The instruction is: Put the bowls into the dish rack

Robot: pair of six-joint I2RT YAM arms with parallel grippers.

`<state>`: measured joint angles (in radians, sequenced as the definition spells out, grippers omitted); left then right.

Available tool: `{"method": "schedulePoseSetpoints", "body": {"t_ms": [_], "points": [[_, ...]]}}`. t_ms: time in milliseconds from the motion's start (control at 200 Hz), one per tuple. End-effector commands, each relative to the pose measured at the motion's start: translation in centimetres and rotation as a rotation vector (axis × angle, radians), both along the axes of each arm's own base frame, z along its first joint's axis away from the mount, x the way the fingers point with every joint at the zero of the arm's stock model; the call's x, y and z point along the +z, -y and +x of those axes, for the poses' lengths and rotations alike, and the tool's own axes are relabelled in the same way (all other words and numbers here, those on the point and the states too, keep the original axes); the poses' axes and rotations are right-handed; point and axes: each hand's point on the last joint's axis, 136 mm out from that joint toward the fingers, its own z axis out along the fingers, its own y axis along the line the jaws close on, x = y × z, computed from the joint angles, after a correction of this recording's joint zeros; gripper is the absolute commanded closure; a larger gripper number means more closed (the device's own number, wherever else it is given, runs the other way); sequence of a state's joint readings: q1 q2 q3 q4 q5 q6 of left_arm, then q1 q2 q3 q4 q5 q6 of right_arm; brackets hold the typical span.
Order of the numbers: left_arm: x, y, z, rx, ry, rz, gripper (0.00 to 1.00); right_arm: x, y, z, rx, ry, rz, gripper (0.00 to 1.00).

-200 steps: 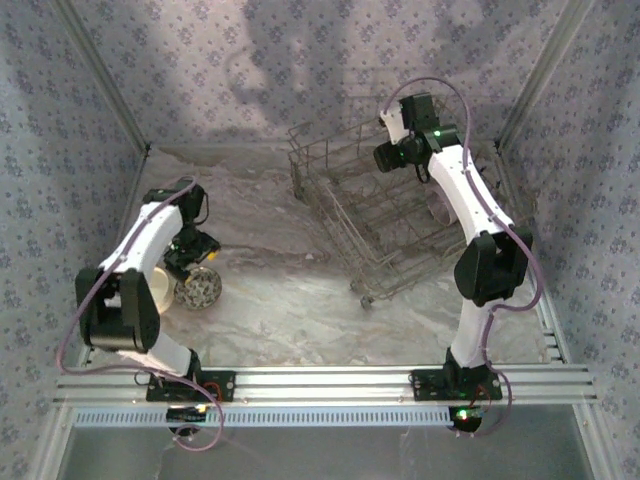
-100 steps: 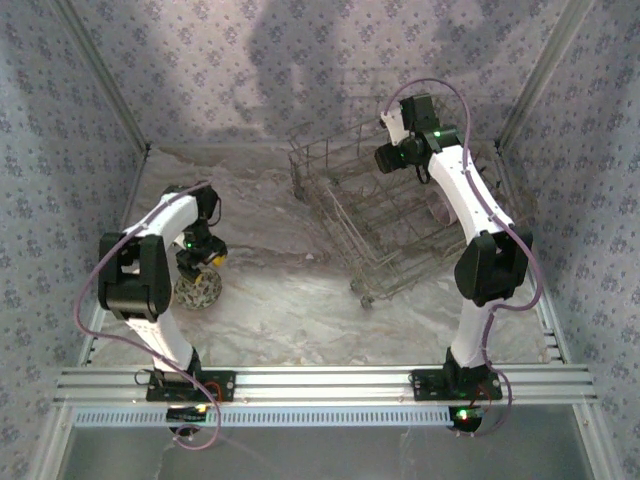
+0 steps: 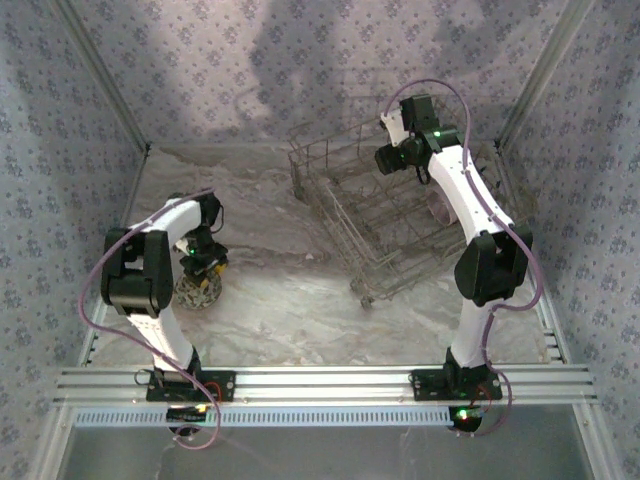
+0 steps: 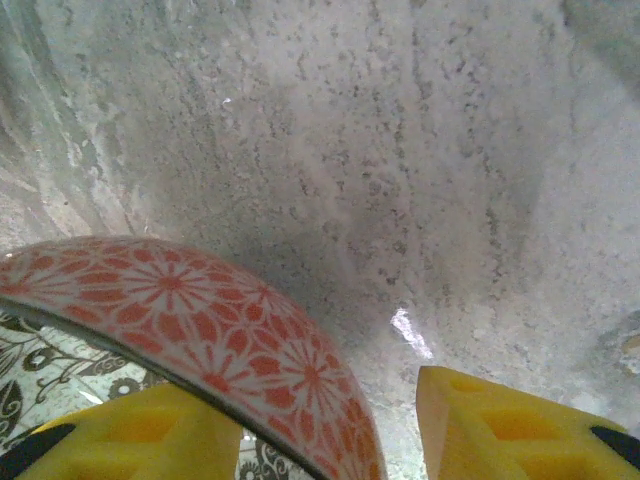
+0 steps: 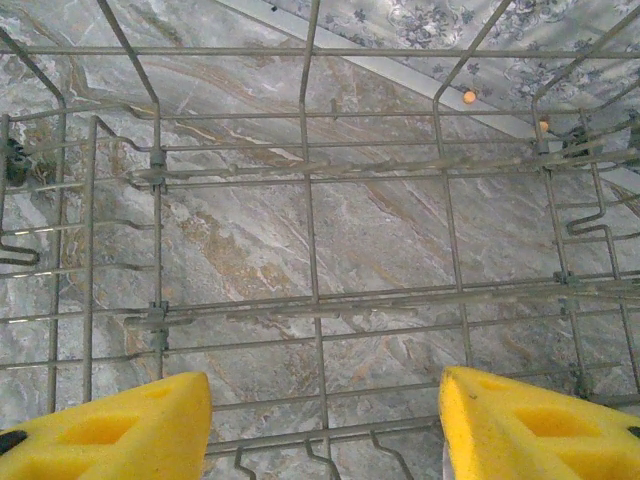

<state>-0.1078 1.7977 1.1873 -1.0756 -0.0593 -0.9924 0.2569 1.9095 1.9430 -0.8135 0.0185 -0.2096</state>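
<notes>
Left arm folded tight: elbow raised nr its base, forearm angled down, so the left gripper (image 3: 203, 262) (image 4: 300, 405) points at the table (image 3: 300, 310), well left of the rack (image 3: 385, 215) (image 5: 312, 250). Jaws part-spread, straddling the wall of the orange bowl (image 3: 198, 290) (image 4: 200, 310). One finger (image 4: 130, 435) is inside the rim over the b/w patterned interior. The other finger (image 4: 520, 430) is outside w/ a clear gap to the wall, so no pinch. Bowl sits on the table, well apart from the rack on its left. Right arm stretched fwd: upper link near upright, forearm leaning over the rack's right side, wrist bent down. The right gripper (image 3: 388, 158) (image 5: 325, 400) hangs above the rack's interior, fingers spread wide, nothing btwn them, wire grid below.
</notes>
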Motion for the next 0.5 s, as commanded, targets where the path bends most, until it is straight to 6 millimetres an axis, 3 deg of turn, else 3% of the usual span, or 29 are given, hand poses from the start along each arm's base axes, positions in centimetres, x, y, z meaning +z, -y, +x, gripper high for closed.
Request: {"method": "schedulePoseSetpoints", "body": {"t_ms": [0, 355, 500], "points": [[-0.4, 0.2, -0.6, -0.018, -0.028, -0.016, 0.59, 0.9, 0.3, -0.9, -0.001, 0.0, -0.014, 0.37], [0.6, 0.5, -1.0, -0.036, -0.006, -0.037, 0.77, 1.0, -0.3, -1.2, 0.011, 0.001, -0.014, 0.37], [1.2, 0.6, -1.0, -0.03, 0.021, -0.043, 0.9, 1.0, -0.6, -1.3, 0.018, 0.001, -0.014, 0.37]]}}
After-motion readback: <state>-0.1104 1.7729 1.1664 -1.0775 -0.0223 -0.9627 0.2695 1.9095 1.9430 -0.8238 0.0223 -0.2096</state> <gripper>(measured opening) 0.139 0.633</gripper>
